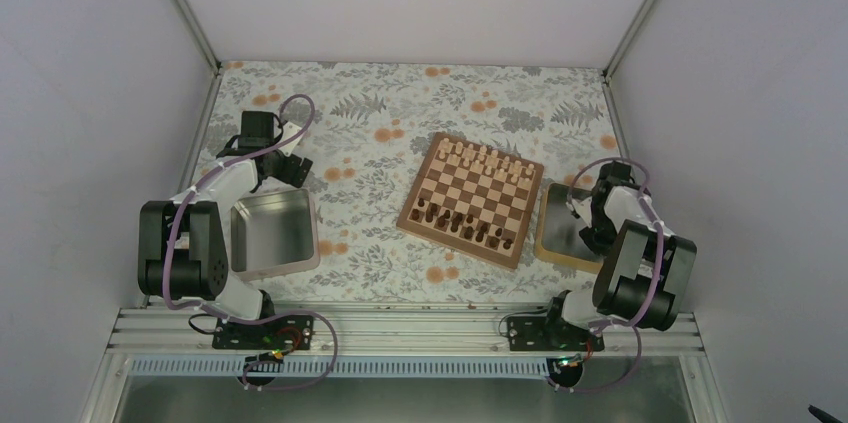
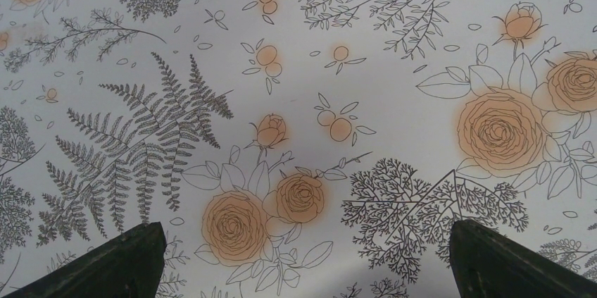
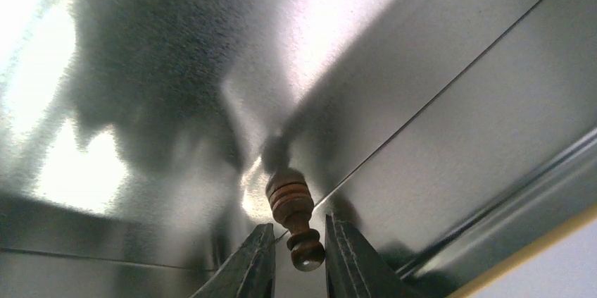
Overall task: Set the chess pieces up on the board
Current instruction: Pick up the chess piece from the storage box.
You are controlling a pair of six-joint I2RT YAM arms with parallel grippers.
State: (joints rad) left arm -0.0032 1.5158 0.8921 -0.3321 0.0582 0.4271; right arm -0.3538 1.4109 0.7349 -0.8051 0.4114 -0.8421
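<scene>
1. Right claw (image 3: 297, 226): narrow, straddling the knob of one dark chess piece (image 3: 290, 203) lying in the metal tin (image 3: 457, 101); grip unconfirmed.
2. Piece judged light, rigid, slippery turned wood; pinch the slim neck.
3. Left claw (image 2: 304, 227): wide, over bench (image 2: 394, 87).

1. Right end effector (image 3: 296, 231): fingers (image 3: 246, 270) cut off at the bottom edge; contact with the dark chess piece (image 3: 290, 203) unclear.
2. Left end effector (image 2: 304, 227): only fingertips (image 2: 134, 259) show, bottom corners.
3. Overhead, chess pieces (image 1: 462, 225) at centre: kinds too small to tell.
</scene>
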